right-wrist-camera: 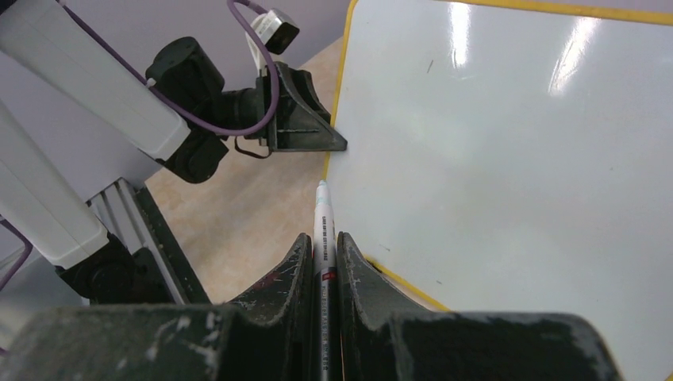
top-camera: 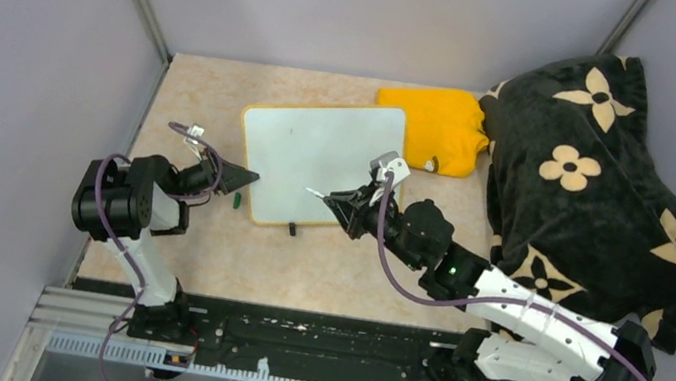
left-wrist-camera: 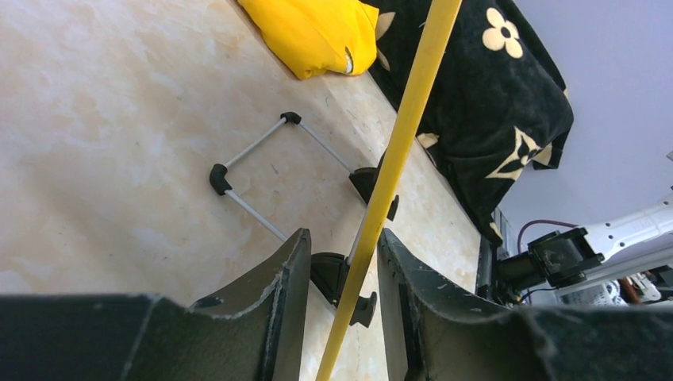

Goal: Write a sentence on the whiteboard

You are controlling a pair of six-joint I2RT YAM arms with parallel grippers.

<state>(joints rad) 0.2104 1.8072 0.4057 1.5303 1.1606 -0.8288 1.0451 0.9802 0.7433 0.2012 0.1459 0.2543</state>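
Observation:
The whiteboard [top-camera: 320,147] is raised off the table, glossy white with a yellow-orange rim. No green writing shows on it; the sentence is not in view. My left gripper [top-camera: 253,178] is open at the board's left edge. In the left wrist view the rim [left-wrist-camera: 401,135] runs between its fingers [left-wrist-camera: 343,234], against the right finger and with a gap on the left. My right gripper [top-camera: 340,203] is shut on a white marker [right-wrist-camera: 323,214] over the board's near half. The marker's tip points toward the left edge.
A folded yellow cloth [top-camera: 440,125] lies at the board's far right corner, against a black blanket with cream flowers [top-camera: 587,187]. A small green cap [top-camera: 236,200] lies on the table left of the board. A wire stand with black clip feet [left-wrist-camera: 254,151] shows under the board.

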